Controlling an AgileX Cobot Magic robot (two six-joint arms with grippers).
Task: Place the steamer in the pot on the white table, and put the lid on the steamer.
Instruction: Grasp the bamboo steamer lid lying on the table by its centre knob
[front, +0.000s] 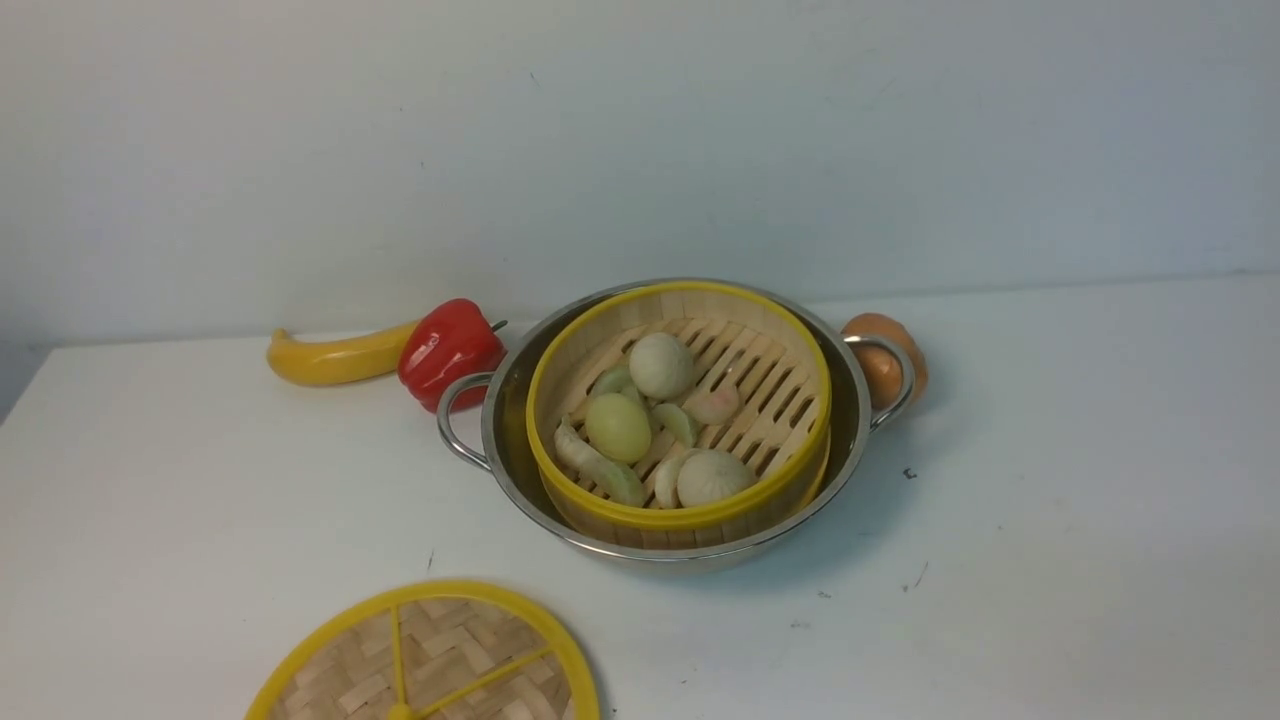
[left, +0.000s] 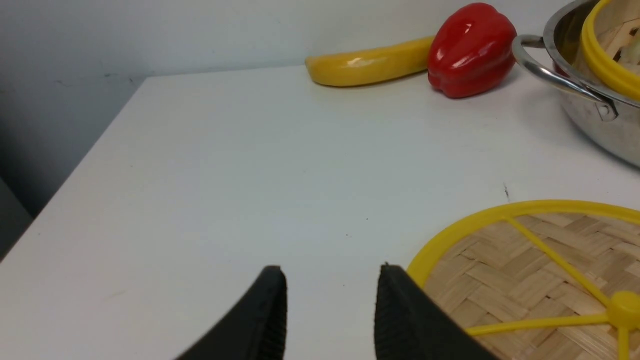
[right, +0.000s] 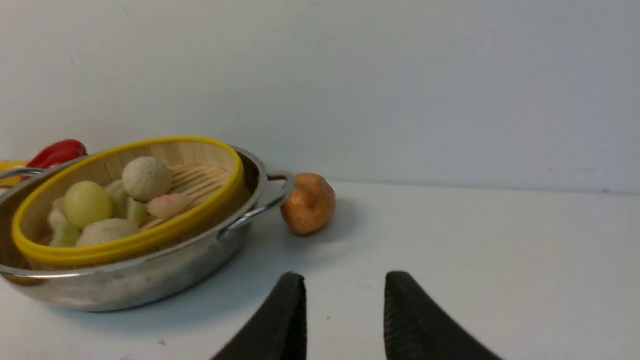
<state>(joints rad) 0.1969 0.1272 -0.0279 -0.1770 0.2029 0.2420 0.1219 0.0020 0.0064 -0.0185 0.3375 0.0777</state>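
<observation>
The steamer (front: 690, 518) already sits in the pot (front: 852, 400), which stands toward the far edge of the bench (front: 1050, 500), about midway along it. The steamer looks a little aslant in there, its rim not level with the pot's. What is left for you is the lid (front: 440, 660). It lies flat at the near edge, left of the middle and well apart from the pot.

Your left hand (left: 331, 280) is spread and empty, well above the bench near the lid's rim. Your right hand (right: 345, 285) is also spread and empty, over open bench on the pot's right side.

Expect the lid to be light and stiff, a thin woven disc. The yellow rim looks smooth and may slip, and since it lies flat you probably cannot get a finger under it. The central knob where the spokes meet is likely your best hold. Pinch it from above, and lightly, because the weave could dent.

The bench between lid and pot is bare, so the path is open. Mind the near edge close by the lid. The pepper (front: 450, 350) and yellow fruit (front: 335, 360) lie along the far edge left of the pot. An orange lump (front: 885, 365) sits just behind its right handle.
</observation>
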